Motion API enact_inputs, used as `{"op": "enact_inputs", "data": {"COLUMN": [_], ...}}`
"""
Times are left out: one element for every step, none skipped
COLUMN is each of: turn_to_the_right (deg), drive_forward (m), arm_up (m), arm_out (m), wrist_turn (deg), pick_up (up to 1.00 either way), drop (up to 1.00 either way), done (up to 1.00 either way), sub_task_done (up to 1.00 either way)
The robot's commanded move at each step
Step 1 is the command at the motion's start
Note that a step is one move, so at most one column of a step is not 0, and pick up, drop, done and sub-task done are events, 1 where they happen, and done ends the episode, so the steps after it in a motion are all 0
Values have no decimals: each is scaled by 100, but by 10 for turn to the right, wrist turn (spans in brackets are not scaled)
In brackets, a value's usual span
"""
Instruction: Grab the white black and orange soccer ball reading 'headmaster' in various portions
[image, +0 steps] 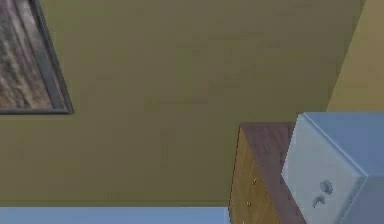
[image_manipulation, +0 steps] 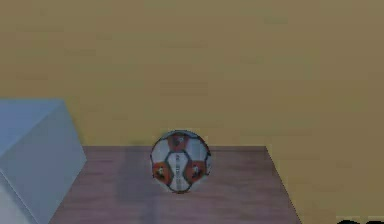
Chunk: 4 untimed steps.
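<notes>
A white, black and orange soccer ball (image_manipulation: 181, 160) rests on a brown wooden top (image_manipulation: 235, 185) in the arm side view. It sits near the middle of the top, close to the yellow wall behind it. A pale blue-white box (image_manipulation: 35, 160) stands to the left of the ball on the same top, a short gap away.
In the forward view, a wooden cabinet (image: 258, 185) with the pale box (image: 335, 165) on it stands at the lower right against a yellow wall. A framed picture (image: 28, 60) hangs at the upper left. A small dark shape (image_manipulation: 362, 221) touches the arm side view's bottom right edge.
</notes>
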Motion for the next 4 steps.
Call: {"op": "enact_inputs", "data": {"turn_to_the_right": [0,0,0,0], "drive_forward": [0,0,0,0], "arm_up": [50,38,0,0], "arm_out": [0,0,14,0], "wrist_turn": [0,0,0,450], "pick_up": [0,0,0,0], "drop": [0,0,0,0], "done": [0,0,0,0], "sub_task_done": [0,0,0,0]}}
